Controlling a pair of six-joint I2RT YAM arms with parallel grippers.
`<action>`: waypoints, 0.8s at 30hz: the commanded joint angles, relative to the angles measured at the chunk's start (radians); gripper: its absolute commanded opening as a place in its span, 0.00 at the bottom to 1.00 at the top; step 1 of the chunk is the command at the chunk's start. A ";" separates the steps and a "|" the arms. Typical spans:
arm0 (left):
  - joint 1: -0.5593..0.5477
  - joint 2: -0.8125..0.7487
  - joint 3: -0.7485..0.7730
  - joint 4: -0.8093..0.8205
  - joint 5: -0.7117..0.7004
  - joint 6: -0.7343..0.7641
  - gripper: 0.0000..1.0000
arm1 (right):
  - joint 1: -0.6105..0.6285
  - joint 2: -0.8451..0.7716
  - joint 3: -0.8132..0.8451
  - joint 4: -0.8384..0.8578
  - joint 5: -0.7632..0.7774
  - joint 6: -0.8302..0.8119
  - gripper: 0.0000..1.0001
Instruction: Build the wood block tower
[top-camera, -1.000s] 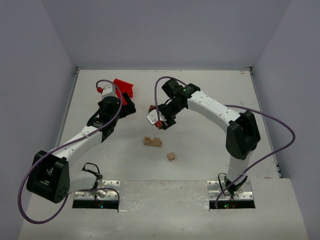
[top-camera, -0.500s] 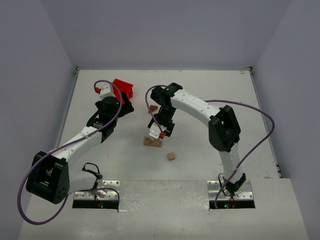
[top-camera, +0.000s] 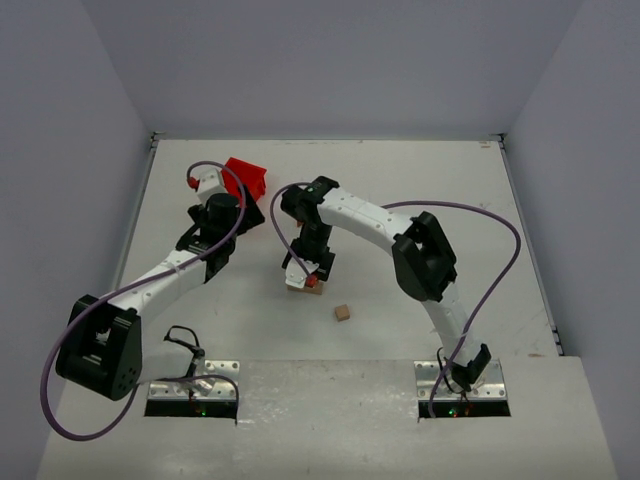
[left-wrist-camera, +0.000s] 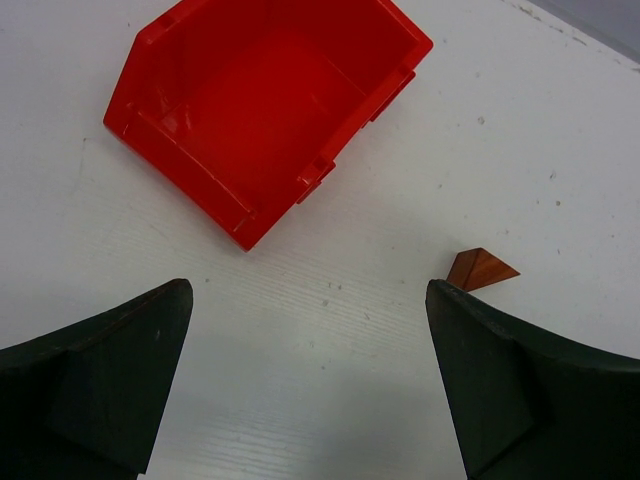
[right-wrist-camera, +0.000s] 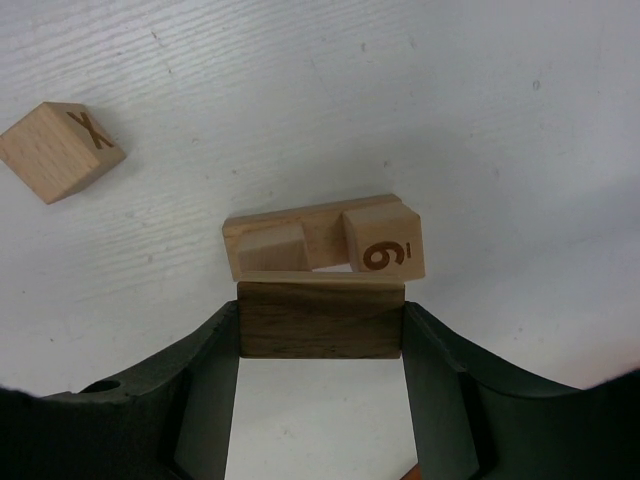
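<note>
**A:** What's your right gripper (right-wrist-camera: 320, 330) got?

**B:** You're pinching the dark slab (right-wrist-camera: 320, 312) by its two short ends, jaws partway in. It sits right at the near edge of the pale base (right-wrist-camera: 300, 218), the cluster with the 6 cube (right-wrist-camera: 385, 245). Touching or just above it, can't tell.

**A:** How will it handle?

**B:** My guess is light, stiff, smooth wood, nothing fragile. The base would probably slide if you nudge it. The end grip looks fine; hold it level.

**A:** And the rest?

**B:** The X cube (right-wrist-camera: 60, 148) lies loose, apart from the base and off to one side. The wedge (left-wrist-camera: 480, 270) shows clearly only in the left wrist view, with no base piece beside it. Your left gripper (left-wrist-camera: 308, 298) is spread wide and empty, well apart from the base.
</note>
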 joint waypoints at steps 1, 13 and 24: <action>0.011 0.005 0.045 0.045 -0.007 0.000 1.00 | 0.013 0.001 0.059 -0.170 0.008 -0.330 0.46; 0.013 0.012 0.044 0.051 0.002 0.002 1.00 | 0.047 0.010 0.046 -0.170 0.029 -0.392 0.50; 0.016 0.024 0.046 0.051 0.006 0.002 1.00 | 0.058 0.034 0.061 -0.170 0.047 -0.395 0.53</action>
